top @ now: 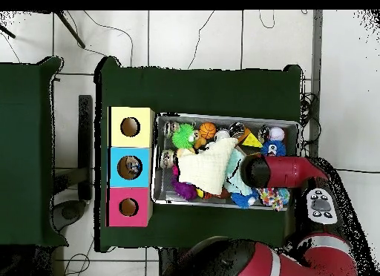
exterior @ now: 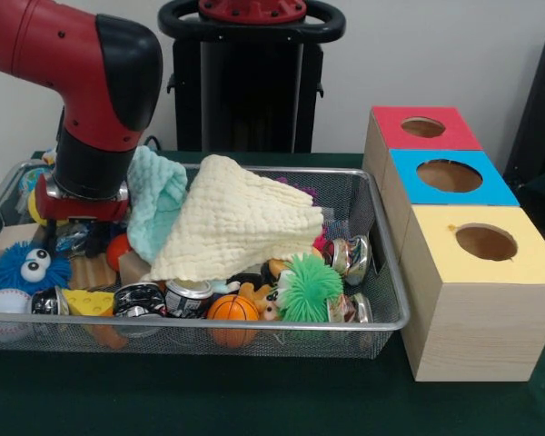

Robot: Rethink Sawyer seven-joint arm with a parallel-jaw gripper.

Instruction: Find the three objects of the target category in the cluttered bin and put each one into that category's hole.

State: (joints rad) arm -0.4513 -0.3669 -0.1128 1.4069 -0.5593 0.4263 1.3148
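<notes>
Green cloth-covered bench (exterior: 254, 400) nearest the front view, carrying silver wire-mesh bin (exterior: 381, 322) and three wooden boxes in a row at its right side. Yellow-topped box (exterior: 477, 300) nearest, with round hole (exterior: 486, 242); blue-topped box (exterior: 450, 177) behind it, touching; red-topped box (exterior: 422, 129) farthest.

Along near wall of bin, left to right: white baseball (exterior: 4, 309), yellow cheese-shaped wedge (exterior: 89, 302), dark crushed can (exterior: 138, 298), silver crushed can (exterior: 189, 296), small orange basketball (exterior: 232, 309), green spiky rubber ball (exterior: 309, 288), shiny can (exterior: 350, 309) at right corner. Blue fuzzy toy with googly eyes (exterior: 29, 266) just behind baseball. Second shiny can (exterior: 350, 254) against right wall.

Mid bin: pale yellow muslin cloth (exterior: 236, 222) draped over clutter, light teal cloth (exterior: 154, 200) beside it at left, partly under it.

Far left of bin: red and black arm (exterior: 95, 91) lowered into bin, red wrist collar at clutter level. Claw below wrist; open.

Target category not identifiable from views; candidate objects all inside bin.
</notes>
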